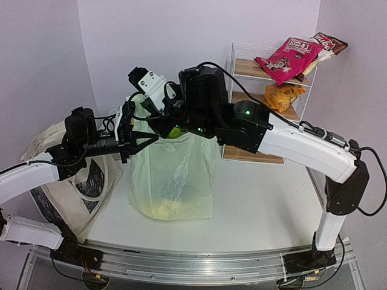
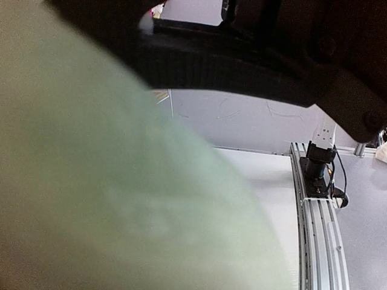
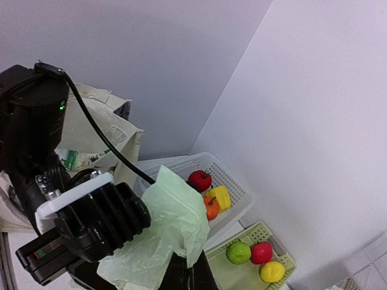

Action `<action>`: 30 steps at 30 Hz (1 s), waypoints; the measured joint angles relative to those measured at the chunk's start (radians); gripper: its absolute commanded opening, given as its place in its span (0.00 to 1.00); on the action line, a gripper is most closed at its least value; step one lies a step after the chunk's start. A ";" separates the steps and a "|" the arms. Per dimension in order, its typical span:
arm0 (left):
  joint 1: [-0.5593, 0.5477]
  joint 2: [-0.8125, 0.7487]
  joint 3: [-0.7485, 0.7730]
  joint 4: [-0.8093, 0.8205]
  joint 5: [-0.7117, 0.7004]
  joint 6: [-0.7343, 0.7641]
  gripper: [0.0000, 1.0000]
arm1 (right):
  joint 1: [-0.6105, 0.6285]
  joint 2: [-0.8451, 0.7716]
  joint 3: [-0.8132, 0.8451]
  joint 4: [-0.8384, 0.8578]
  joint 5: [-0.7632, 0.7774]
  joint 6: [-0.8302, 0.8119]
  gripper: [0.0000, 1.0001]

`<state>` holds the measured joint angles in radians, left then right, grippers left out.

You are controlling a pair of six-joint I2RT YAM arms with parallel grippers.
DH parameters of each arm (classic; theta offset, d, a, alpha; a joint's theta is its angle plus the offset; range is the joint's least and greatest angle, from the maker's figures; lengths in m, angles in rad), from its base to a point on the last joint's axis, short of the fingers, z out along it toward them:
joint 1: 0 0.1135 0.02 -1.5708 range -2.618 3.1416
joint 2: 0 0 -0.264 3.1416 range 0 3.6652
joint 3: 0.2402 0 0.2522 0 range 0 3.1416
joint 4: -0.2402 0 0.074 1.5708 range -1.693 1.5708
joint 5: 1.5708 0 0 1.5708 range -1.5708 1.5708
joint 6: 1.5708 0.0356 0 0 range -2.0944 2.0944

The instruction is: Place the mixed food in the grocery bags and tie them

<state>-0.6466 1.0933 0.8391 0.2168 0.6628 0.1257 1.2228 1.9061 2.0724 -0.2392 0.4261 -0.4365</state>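
Observation:
The pale-green plastic grocery bag stands mid-table with something yellow showing through its bottom. Both grippers meet at its top. My left gripper is at the bag's upper left corner, shut on the plastic; the bag fills the left wrist view as a blur and hides the fingers. My right gripper is shut on a bunched flap of the bag. The cream canvas tote sags at the left edge. Pink and orange snack packets lie on the wire shelf.
A white wire shelf stands at the back right. A white basket and a green basket hold plastic fruit by the wall. The right arm crosses close above the left wrist.

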 measured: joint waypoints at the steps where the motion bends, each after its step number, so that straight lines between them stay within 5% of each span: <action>1: 0.001 0.000 0.000 -0.001 0.006 0.012 0.00 | -0.002 -0.012 -0.016 0.004 -0.019 0.008 0.02; 2: 0.002 0.000 0.000 -0.003 0.012 0.023 0.00 | -0.006 -0.027 -0.038 0.009 -0.045 0.017 0.08; 5: 0.001 0.000 -0.009 -0.012 0.019 0.065 0.00 | -0.037 -0.090 -0.103 0.005 -0.175 0.057 0.60; 7: 0.001 0.000 -0.023 -0.018 0.018 0.105 0.00 | -0.076 -0.132 -0.117 -0.023 -0.251 0.105 0.84; 17: 0.001 0.000 -0.048 -0.035 0.029 0.296 0.00 | -0.459 -0.229 -0.120 -0.248 -0.365 0.347 0.90; 30: 0.001 -0.010 -0.048 -0.060 0.042 0.336 0.00 | -0.443 0.073 0.134 -0.347 -0.581 0.475 0.90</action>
<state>-0.6453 1.0830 0.7906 0.1570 0.7048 0.4612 0.7795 1.9786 2.2068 -0.5863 -0.1545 0.0384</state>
